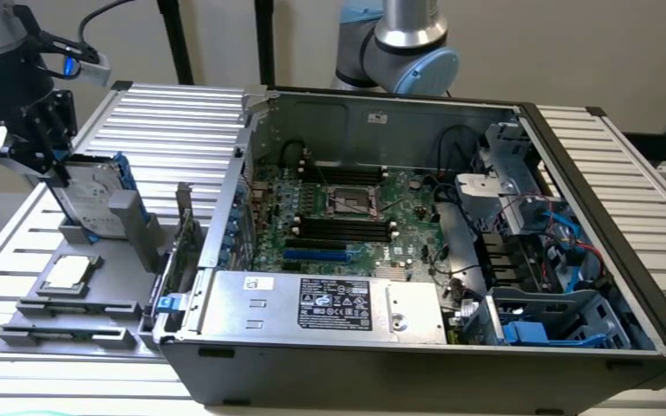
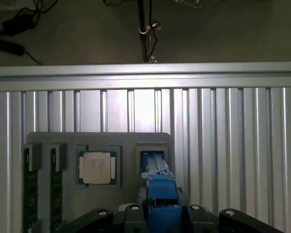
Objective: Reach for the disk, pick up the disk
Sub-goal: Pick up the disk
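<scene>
The gripper (image 1: 46, 169) is seen at the exterior view's left, lowered over the grey holder tray (image 1: 32, 334) beside the open computer case (image 1: 426, 368). It is closed on the top edge of the disk (image 1: 88, 192). In the wrist view, the gripper (image 2: 161, 201) is pressed against both sides of the disk's (image 2: 160, 187) blue rail, and no gap can be made out.

The disk is held upright on its edge and leans slightly. Its lower end is at the slot of the holder tray (image 2: 126, 141), and its white label is turned towards the processor chip. Whether the lower end is seated in the slot or raised just clear of it cannot be told.

A square silver processor chip (image 1: 67, 273) is laid flat in the next recess of the tray, just beside the disk's slot, and is also seen from the wrist (image 2: 97, 167). Two dark memory sticks (image 2: 29, 182) are set in long slots further along the tray.

The tray and the case are carried on a ribbed aluminium table (image 1: 171, 113). Inside the case, a green motherboard (image 1: 345, 208) and a labelled metal power supply (image 1: 322, 303) are exposed.
</scene>
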